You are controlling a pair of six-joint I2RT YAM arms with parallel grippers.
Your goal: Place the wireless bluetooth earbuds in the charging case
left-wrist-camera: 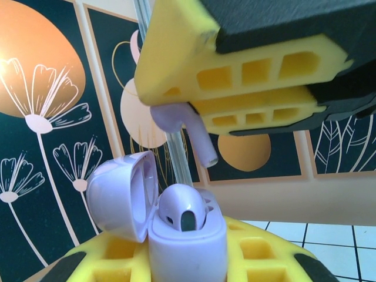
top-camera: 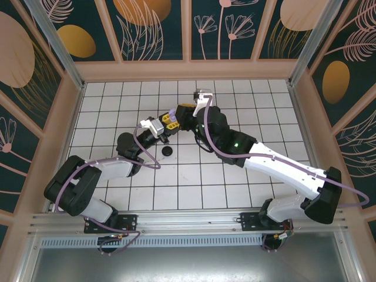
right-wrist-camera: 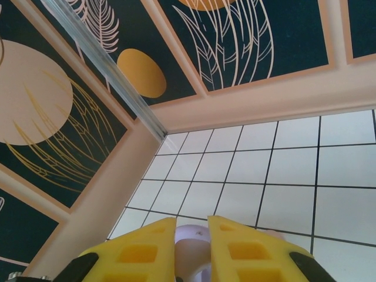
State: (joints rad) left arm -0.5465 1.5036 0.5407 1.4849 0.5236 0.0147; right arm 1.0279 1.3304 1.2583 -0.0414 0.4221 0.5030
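Left gripper (left-wrist-camera: 188,261) is pressed onto the charging case (left-wrist-camera: 187,247) from both sides and holds it upright, with the lid (left-wrist-camera: 120,197) swung open toward 9 o'clock. The seated bud (left-wrist-camera: 183,208) sits in the mouth of the case, so one of the pair is in. I can't tell where the free socket lies because that bud hides it.

In the top view a black disc (top-camera: 167,151) lies on the tiles at 6 o'clock of my fingers, well apart. It's not my target.

Right gripper (right-wrist-camera: 192,235) is pinching the lilac earbud (left-wrist-camera: 176,120) by its head. The stem sticks out slanted toward 5 o'clock, just above the case and not touching it.

To do this step well, as I judge it:
- Roll the right wrist until the stem points straight to 6 o'clock.
- Centre the stem over the free socket beside the seated bud, staying off the lid at 9 o'clock.
- Go down slowly. A slanted stem would likely catch the rim or nudge the seated bud.
- Left side squeezes firm and level, with no tilt.
- Spread the right fingers only once the head is down in its socket, then lift straight to 12 o'clock
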